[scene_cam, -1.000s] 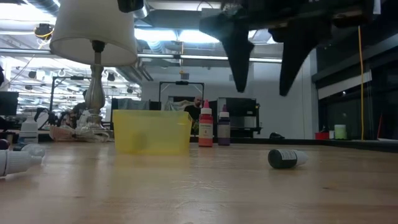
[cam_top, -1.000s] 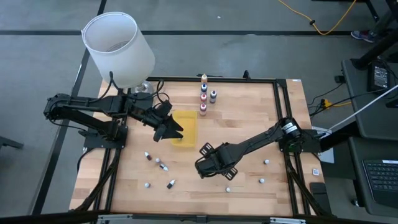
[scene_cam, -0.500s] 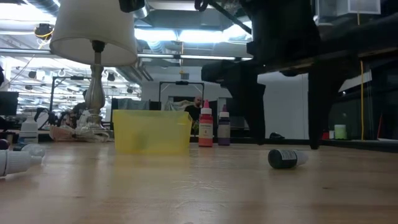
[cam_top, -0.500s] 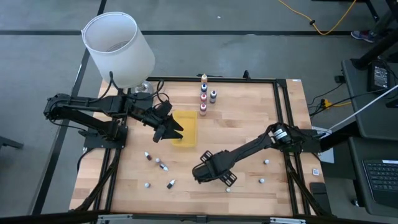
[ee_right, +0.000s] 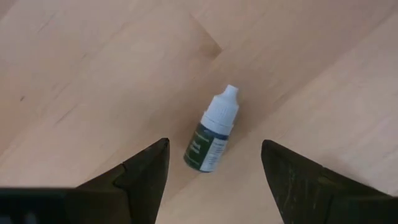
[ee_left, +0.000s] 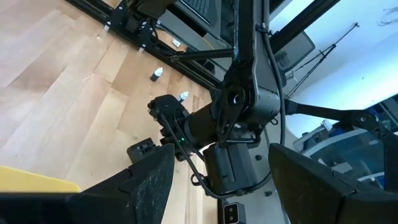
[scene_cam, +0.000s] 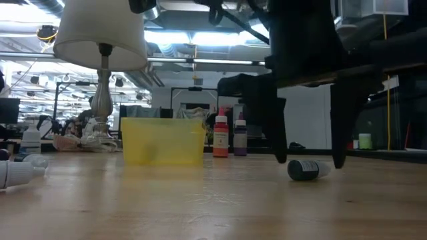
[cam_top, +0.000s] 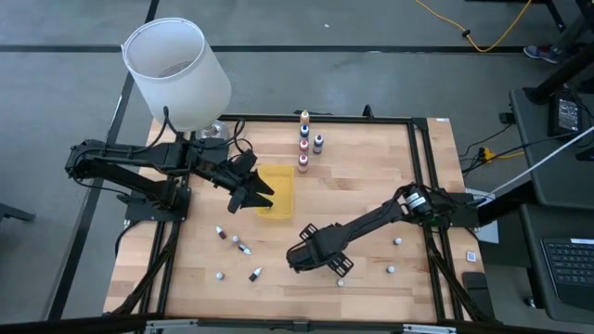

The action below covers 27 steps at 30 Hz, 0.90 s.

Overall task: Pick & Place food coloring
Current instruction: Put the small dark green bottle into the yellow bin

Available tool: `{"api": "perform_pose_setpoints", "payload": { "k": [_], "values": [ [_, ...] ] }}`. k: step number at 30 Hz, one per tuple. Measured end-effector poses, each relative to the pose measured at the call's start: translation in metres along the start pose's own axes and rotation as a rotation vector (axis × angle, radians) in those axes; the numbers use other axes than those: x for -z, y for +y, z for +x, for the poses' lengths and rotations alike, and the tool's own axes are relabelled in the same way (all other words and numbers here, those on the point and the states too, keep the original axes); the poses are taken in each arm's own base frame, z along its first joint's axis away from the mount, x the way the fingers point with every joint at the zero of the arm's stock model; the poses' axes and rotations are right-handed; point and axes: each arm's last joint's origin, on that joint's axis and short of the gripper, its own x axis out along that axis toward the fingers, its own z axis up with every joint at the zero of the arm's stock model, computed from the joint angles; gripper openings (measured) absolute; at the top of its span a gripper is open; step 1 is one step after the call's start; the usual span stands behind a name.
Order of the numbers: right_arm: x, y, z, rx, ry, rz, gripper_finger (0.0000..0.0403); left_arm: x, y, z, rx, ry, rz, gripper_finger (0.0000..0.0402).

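Note:
A small food coloring bottle (ee_right: 210, 139) with dark green contents and a white cap lies on its side on the wooden table (cam_top: 371, 176). My right gripper (scene_cam: 308, 159) points down over it, open. One finger (scene_cam: 276, 140) stands on either side of the bottle (scene_cam: 307, 170), touching nothing. In the high view this gripper (cam_top: 312, 256) hides the bottle. My left gripper (cam_top: 258, 197) hovers open at the left edge of the yellow tray (cam_top: 278, 190). In its wrist view the left gripper (ee_left: 217, 186) has nothing between its fingers.
Several food coloring bottles (cam_top: 304, 141) stand upright at the far edge. Others lie loose at the near left (cam_top: 238, 245) and near right (cam_top: 394, 256). A lamp with a white shade (cam_top: 176, 70) stands at the far left corner. A black frame (cam_top: 422, 186) borders the table.
My right gripper has come down toward the lying dark bottle, its fingers now low on either side of it, and has drifted slightly toward the table's near edge. Its gap stays the same. The bottle has not moved.

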Motion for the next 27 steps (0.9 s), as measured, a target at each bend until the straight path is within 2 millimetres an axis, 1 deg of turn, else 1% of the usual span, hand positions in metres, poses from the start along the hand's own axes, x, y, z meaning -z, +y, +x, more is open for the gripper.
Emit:
{"api": "perform_pose_setpoints", "payload": {
  "k": [9,19,24,27],
  "values": [
    [0.002,0.006,0.012,0.005,-0.007,-0.026,0.0255,0.000,0.000,0.000,0.001,0.001,-0.002,0.0253],
    [0.004,0.007,0.012,-0.004,0.012,-0.043,0.0255,0.000,0.000,0.000,0.002,0.001,-0.003,0.0253],
    [0.008,0.009,0.012,-0.027,0.055,-0.131,0.0255,0.000,0.000,0.000,0.001,0.000,-0.003,0.0253],
    [0.009,0.009,0.012,-0.028,0.058,-0.136,0.0255,0.000,0.000,0.000,0.001,0.001,0.001,0.0253]
  ]
}}
